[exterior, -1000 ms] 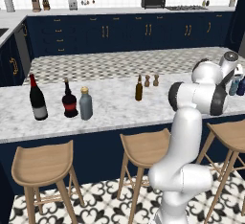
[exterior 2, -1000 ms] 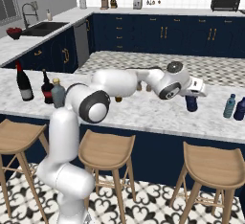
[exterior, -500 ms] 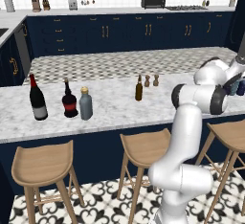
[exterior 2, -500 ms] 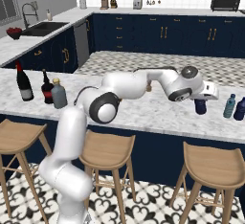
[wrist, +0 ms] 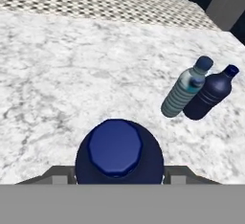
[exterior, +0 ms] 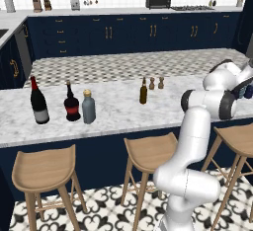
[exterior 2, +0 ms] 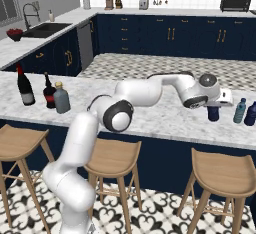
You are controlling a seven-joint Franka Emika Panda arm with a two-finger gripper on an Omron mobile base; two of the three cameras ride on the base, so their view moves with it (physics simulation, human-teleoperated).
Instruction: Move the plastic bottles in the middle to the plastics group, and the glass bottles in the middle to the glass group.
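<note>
Progress check, marble counter [exterior: 118, 111]. In the hand view a dark navy-blue bottle [wrist: 118, 152] sits dead centre at the bottom of frame, cap up, with the gripper's [wrist: 118, 177] fingers on either side of its body: clamped on it, as far as that view shows. In the right base view the same bottle [exterior 2: 213, 112] hangs below the hand at centre right, low over the counter or perhaps just touching it; cannot tell which. The plastics group is near, to the right: paler grey-blue bottle [exterior 2: 240, 110] and dark blue bottle [exterior 2: 250, 113], the two touching or nearly so in the hand view's right middle [wrist: 185, 94] [wrist: 210, 93]. Judged: plastic bottle is carried most of the way but not yet released beside the group. At left of the left base view the stout grey bottle with tan cap [exterior: 88, 107] stands just beside the squat dark bottle with red label [exterior: 72, 103] and near the tall wine bottle [exterior: 38, 101], so that glass item looks delivered. The slim amber-brown bottle [exterior: 143, 91] stands alone mid-counter, upper centre of the frame, by two small shakers [exterior: 156, 83]. Left to do, by my reading: set down the navy bottle, then take the amber bottle to the glass group.
</note>
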